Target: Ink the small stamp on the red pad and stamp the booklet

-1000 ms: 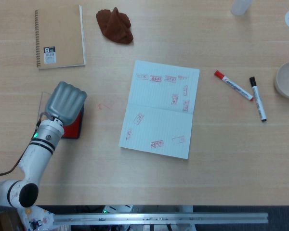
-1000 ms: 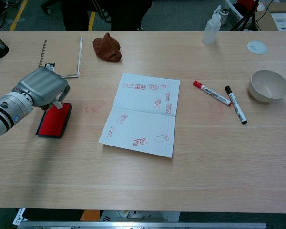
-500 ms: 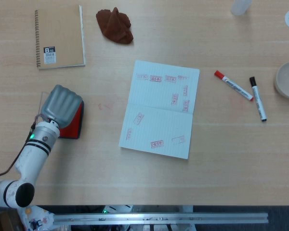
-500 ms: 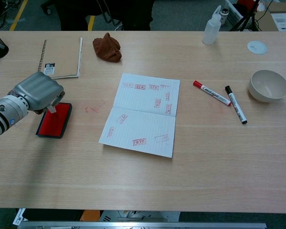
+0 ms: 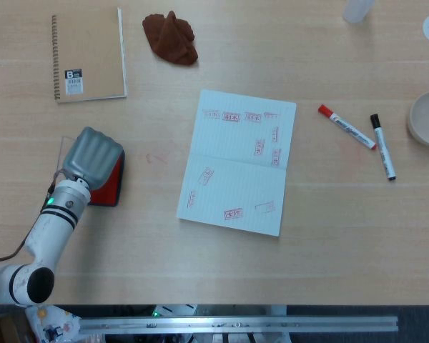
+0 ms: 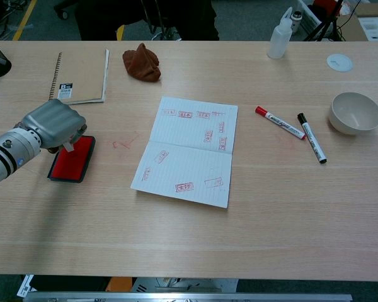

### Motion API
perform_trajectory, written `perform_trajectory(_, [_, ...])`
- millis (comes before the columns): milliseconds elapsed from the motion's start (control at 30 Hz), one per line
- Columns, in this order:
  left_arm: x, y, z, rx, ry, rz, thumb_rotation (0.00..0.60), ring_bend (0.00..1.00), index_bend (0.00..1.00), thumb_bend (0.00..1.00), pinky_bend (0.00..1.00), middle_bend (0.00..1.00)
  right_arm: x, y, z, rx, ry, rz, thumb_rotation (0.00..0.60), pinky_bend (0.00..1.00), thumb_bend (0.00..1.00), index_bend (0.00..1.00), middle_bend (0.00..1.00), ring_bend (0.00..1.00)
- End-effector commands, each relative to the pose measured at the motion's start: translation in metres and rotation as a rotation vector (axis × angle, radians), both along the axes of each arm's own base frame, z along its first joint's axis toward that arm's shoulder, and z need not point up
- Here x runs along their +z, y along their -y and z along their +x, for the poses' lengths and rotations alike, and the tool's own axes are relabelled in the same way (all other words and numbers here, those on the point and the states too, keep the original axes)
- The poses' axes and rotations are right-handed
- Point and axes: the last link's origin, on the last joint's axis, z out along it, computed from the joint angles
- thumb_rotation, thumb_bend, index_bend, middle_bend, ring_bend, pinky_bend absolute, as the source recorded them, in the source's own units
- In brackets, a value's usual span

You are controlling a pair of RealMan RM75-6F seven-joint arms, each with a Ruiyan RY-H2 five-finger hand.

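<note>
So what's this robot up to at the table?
Its left hand holds a small stamp down over the red pad, inking it. The open booklet lies in the middle of the table, already covered in red stamp marks, and nothing is touching it. The right hand is out of sight.

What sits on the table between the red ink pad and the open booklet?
Nothing solid: between the red pad and the booklet lies bare tabletop, marked only by faint red smudges, clearest in the chest view.
</note>
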Motion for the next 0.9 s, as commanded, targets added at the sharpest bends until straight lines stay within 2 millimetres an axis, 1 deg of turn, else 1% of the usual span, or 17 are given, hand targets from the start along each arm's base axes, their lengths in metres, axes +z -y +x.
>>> perform_trajectory(33, [-0.001, 0.000, -0.001, 0.002, 0.002, -0.001, 0.600, 1.00, 0.60, 0.29, 1.00, 1.00, 0.000, 0.000, 0.001, 0.001, -0.001, 0.000, 0.600, 0.36, 0.15, 0.34, 0.40, 0.29])
perform_trajectory(433, [-0.002, -0.002, -0.005, 0.015, 0.002, 0.004, 0.600, 1.00, 0.60, 0.29, 1.00, 1.00, 0.001, 0.000, 0.002, 0.000, -0.005, -0.003, 0.600, 0.36, 0.15, 0.34, 0.40, 0.29])
perform_trajectory(900, [0.005, 0.001, -0.016, 0.059, 0.036, 0.014, 0.600, 1.00, 0.60, 0.29, 1.00, 1.00, 0.002, -0.001, 0.006, 0.010, -0.004, -0.004, 0.600, 0.36, 0.15, 0.34, 0.40, 0.29])
